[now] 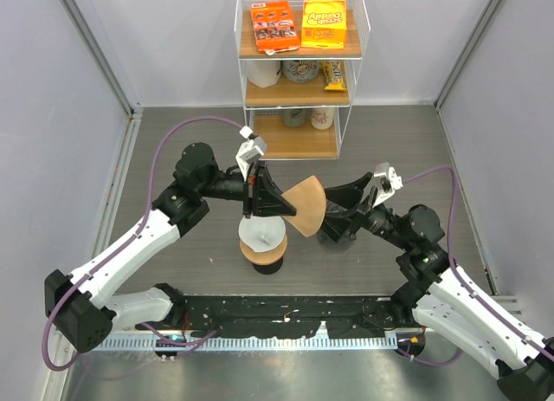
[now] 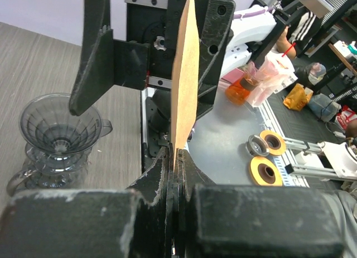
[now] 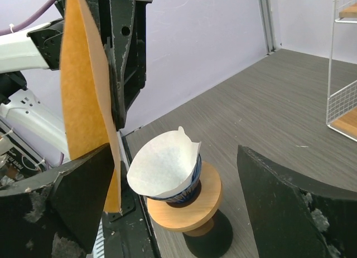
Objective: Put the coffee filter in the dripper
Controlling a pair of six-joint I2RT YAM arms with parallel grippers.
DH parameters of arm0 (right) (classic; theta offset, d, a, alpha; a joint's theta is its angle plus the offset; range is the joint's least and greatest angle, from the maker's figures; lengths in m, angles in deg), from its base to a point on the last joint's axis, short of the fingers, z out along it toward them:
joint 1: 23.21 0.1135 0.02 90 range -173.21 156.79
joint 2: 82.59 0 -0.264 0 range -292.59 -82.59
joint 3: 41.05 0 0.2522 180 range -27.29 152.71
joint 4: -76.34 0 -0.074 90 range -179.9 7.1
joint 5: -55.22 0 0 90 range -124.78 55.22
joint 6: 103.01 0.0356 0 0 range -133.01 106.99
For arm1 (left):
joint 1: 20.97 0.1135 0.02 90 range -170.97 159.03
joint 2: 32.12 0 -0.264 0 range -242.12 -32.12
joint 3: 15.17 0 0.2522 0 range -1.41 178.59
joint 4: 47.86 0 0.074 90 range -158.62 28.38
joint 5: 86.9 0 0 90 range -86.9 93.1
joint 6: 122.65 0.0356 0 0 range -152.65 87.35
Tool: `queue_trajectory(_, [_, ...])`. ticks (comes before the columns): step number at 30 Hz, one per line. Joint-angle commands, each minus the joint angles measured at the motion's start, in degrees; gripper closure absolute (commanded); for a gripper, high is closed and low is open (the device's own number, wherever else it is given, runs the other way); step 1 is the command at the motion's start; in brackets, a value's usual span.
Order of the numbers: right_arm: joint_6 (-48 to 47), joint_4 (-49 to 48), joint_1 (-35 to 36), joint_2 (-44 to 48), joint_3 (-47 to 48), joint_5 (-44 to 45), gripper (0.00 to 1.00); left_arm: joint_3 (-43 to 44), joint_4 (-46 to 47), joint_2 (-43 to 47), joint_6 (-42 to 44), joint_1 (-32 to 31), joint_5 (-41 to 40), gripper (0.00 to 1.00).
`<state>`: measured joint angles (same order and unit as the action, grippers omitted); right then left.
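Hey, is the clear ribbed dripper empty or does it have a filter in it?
Empty. The clear ribbed dripper shows a bare inside; the brown paper filter is pinched in the left gripper.

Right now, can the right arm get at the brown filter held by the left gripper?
Likely yes: the right gripper is open, the brown filter beside one finger with nothing between; the left gripper pinches it.

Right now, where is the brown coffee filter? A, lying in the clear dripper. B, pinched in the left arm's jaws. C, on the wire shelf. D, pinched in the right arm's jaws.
B: the left wrist view shows the brown filter standing edge-on, pinched in the left jaws, clear of the clear dripper; the right jaws stand wide apart, holding nothing.
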<state>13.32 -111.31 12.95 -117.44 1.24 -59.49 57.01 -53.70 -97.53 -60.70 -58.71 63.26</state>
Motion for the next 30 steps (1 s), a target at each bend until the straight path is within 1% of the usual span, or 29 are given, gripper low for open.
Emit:
queue_trajectory(1, [2.76,-6.97,0.22,-2.41,2.84,-3.14,0.05,0.74,2.45,-0.07,0.28,-0.93,2.85,1.0])
queue_trajectory(5, [4.43,-9.35,0.22,-4.52,3.63,-5.17,0.04,0.82,1.13,0.19,1.59,-1.46,2.86,1.0])
queue_trajectory(8, [5.05,-10.31,0.22,-5.4,4.34,-6.66,0.0,0.91,0.52,0.19,2.12,-1.64,2.42,1.0])
queue_trajectory(10, [6.27,-12.07,0.22,-5.84,4.25,-7.8,0.08,0.91,-0.01,0.02,2.65,-1.55,2.33,1.0])
queue_trajectory(13, [7.25,-15.06,0.22,-6.11,4.16,-10.53,0.14,0.91,-0.45,-0.16,2.83,-1.55,2.42,1.0])
queue_trajectory(16, [7.95,-15.24,0.22,-6.46,4.6,-12.55,0.17,0.74,-0.19,-0.16,2.92,-1.64,2.77,1.0])
queue_trajectory(20, [8.65,-15.24,0.22,-6.89,4.95,-12.56,0.18,1.44,-0.36,-0.86,2.83,-1.81,3.73,1.0])
queue_trajectory(21, [8.65,-14.63,0.14,-6.98,4.95,-12.3,0.22,1.53,-0.36,-0.95,2.83,-1.81,3.91,1.0])
queue_trajectory(22, [8.39,-14.28,0.22,-7.16,5.21,-11.68,0.23,1.53,-0.36,-0.95,2.83,-1.99,3.91,1.0])
queue_trajectory(24, [8.13,-12.96,0.22,-7.69,5.74,-11.24,0.29,1.53,-0.36,-0.95,3.0,-1.99,3.82,1.0])
queue_trajectory(25, [8.04,-12.43,0.22,-7.95,5.83,-11.33,0.33,1.44,-0.36,-0.86,3.0,-1.99,3.91,1.0])
queue_trajectory(26, [8.13,-12.43,0.22,-8.21,6.01,-11.41,0.35,1.44,-0.45,-0.95,3.09,-2.16,3.74,1.0])
queue_trajectory(27, [8.3,-12.43,0.22,-8.56,6.01,-11.5,0.4,1.53,-0.54,-0.95,3.18,-1.99,3.65,1.0])
queue_trajectory(30, [8.92,-12.34,0.22,-9.09,6.53,-11.5,0.47,1.7,-1.15,-1.04,3.62,-1.99,3.39,1.0])
